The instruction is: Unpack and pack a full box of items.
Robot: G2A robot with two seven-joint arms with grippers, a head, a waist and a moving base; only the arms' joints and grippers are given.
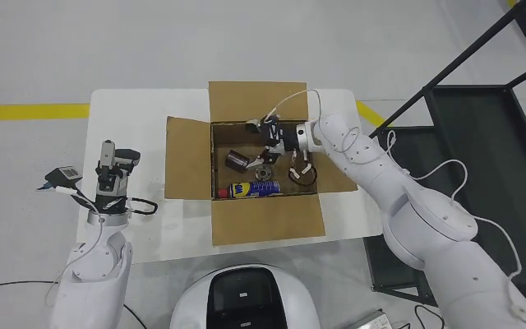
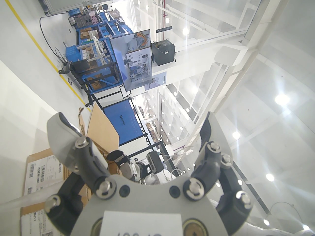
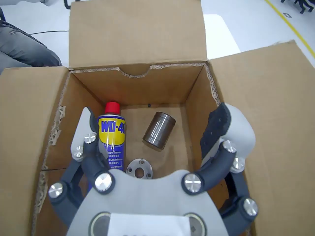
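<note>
Released, the right claw (image 3: pixel 153 115) hangs over the box (image 3: pixel 137 33); the steel cylinder (image 3: pixel 158 130), at 11 o'clock from the spray can (image 1: pixel 255 188), looks heavy and slick, best pinched across its round sides.

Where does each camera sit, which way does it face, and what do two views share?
Top view: above the arms, facing down at table and box; left gripper and right gripper show.
Left wrist: on left arm, tilted up at the hall; open left gripper.
Right wrist: on right arm, facing into the box; open right gripper.
Shared: top and right wrist show the can.
</note>
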